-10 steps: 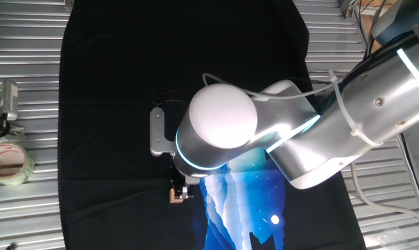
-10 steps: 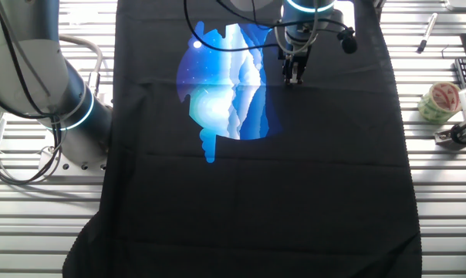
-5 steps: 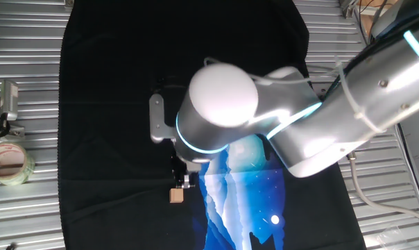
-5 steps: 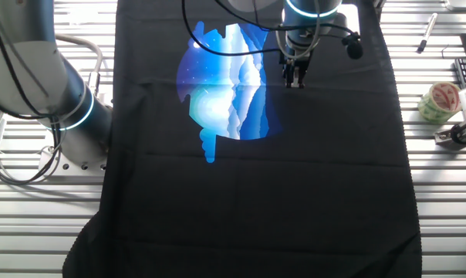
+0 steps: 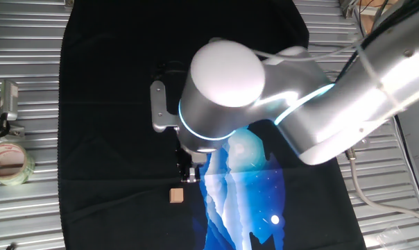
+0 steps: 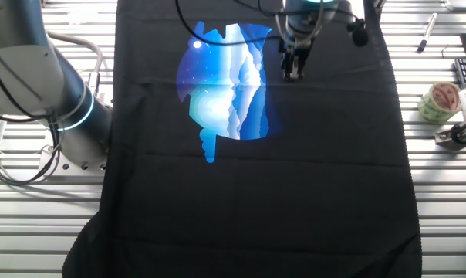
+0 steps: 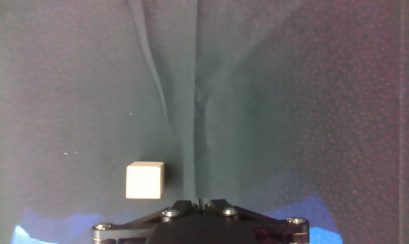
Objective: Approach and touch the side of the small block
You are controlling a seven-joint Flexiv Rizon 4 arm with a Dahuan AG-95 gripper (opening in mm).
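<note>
- Gripper (image 5: 189,175) hangs above the black cloth (image 5: 112,104) on the table (image 5: 29,83), fingers (image 7: 191,205) pressed together, holding nothing.
- Small block (image 5: 175,196) lies on the cloth, near the fingertips but apart.

The small block (image 5: 175,196) lies on the T-shirt (image 5: 112,104) spread over the desk (image 5: 29,215), just left of the shirt's print (image 5: 244,201). The gripper (image 5: 189,175) hangs near the block, apart from it. The tape roll (image 5: 8,163) sits on the desk far left of the block, off the shirt.
</note>
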